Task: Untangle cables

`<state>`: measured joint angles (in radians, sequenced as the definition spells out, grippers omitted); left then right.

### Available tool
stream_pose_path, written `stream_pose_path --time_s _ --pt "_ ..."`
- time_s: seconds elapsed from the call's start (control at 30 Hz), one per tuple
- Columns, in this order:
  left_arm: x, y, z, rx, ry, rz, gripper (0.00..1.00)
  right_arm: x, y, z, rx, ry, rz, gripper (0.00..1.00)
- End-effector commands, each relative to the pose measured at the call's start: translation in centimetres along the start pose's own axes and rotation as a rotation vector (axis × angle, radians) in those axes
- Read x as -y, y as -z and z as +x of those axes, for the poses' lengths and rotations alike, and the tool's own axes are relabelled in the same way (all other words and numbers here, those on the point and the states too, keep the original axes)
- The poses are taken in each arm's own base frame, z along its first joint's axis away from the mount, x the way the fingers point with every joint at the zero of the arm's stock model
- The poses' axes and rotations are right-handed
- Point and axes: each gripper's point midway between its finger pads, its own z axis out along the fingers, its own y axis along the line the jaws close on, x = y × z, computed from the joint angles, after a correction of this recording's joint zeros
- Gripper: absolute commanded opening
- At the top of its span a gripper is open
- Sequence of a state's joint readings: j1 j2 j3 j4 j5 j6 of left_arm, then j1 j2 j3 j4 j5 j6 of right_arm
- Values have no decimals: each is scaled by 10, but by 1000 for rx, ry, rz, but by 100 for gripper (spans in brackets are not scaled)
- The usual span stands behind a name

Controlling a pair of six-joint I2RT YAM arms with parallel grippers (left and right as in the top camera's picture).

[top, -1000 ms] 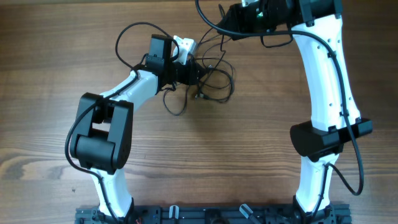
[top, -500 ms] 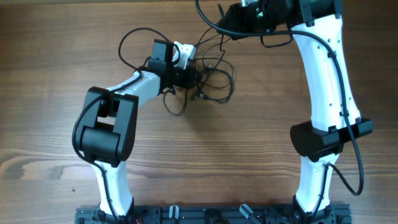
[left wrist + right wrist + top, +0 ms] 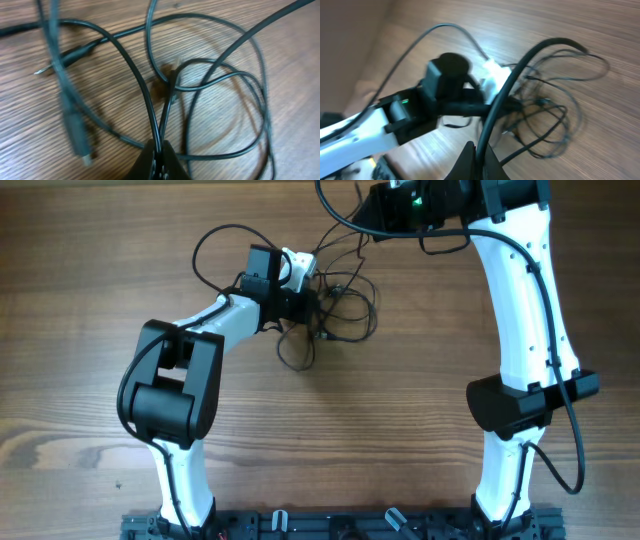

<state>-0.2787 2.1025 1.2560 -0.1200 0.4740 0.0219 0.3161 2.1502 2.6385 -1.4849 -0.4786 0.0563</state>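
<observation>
The cables (image 3: 340,300) lie in a loose tangle on the wooden table (image 3: 90,330), toward its far edge and a little to the middle-right of the left arm (image 3: 215,320); several thin black loops cross one another there, and one loop hangs out toward the near side of the knot.

The left gripper (image 3: 159,159) is clenched at the left side of the tangle; in its wrist view the fingertips meet on two strands that run together out of the pinch and then split into the wide loops beyond; it is grasping the cables. Just to the left of that pinch a plug (image 3: 80,145) with a small metal tip lies on the wood, its cord running up and away from it; a second, thinner plug end (image 3: 70,54) lies farther off, at a slant, touching the table.

The right gripper (image 3: 476,162) sits at the far edge of the table, above and to the right of the knot; its fingers are closed tight on one strand of the cables, which rises from the pinch in a curve and drops into the tangle; the left arm's wrist shows beside that strand, blurred.
</observation>
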Motion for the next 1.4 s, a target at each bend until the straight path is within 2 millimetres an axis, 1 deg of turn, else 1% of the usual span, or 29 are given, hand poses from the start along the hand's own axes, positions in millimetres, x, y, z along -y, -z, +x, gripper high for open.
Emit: stream_pose_path --time_s 0.0,0.07,0.17,0.2,0.27,0.33,0.4,0.5,0.53,0.6,0.67,0.7,0.83,0.93,1.03,1.13,1.2,1.3,1.37 --pt "-15 36 -30 82 2 -95 4 28 23 -8 70 -67 217 4" --pt "-15 58 -47 132 -9 -110 4 45 28 -9 87 -107 316 4" --pt "-15 93 -68 205 -16 -138 4 56 32 -9 97 -115 383 4" --pt "-18 107 -75 231 -14 -164 4 62 35 -10 104 -126 420 4" --pt "-27 129 -82 262 -4 -218 4 71 39 -10 114 -149 474 4" --pt "-36 145 -84 278 12 -261 4 75 41 -10 117 -150 502 4" --pt "-51 163 -82 285 43 -311 4 82 44 -10 121 -156 542 4" --pt "-71 185 -78 294 91 -352 4 95 47 -7 119 -185 594 4" --pt "-80 195 -76 300 111 -369 4 101 48 -6 114 -195 600 4" --pt "-90 208 -74 312 134 -391 4 111 47 -4 104 -212 612 4" --pt "-98 225 -74 334 151 -413 4 126 45 -1 88 -237 626 4" --pt "-101 235 -75 351 159 -427 4 136 44 2 76 -256 637 4" --pt "-106 268 -79 408 170 -464 4 173 36 14 32 -317 671 4" --pt "-106 284 -80 434 173 -480 4 194 30 24 5 -352 689 4" --pt "-108 293 -80 448 179 -492 4 215 25 33 -13 -387 704 4" --pt "-111 296 -79 449 186 -499 5 238 23 46 -32 -440 723 4" --pt "-112 296 -78 447 190 -500 5 257 24 59 -49 -493 739 4" --pt "-112 297 -78 448 190 -502 5 273 26 73 -77 -528 753 4" --pt "-112 297 -78 449 190 -501 4 279 26 80 -93 -543 751 4"
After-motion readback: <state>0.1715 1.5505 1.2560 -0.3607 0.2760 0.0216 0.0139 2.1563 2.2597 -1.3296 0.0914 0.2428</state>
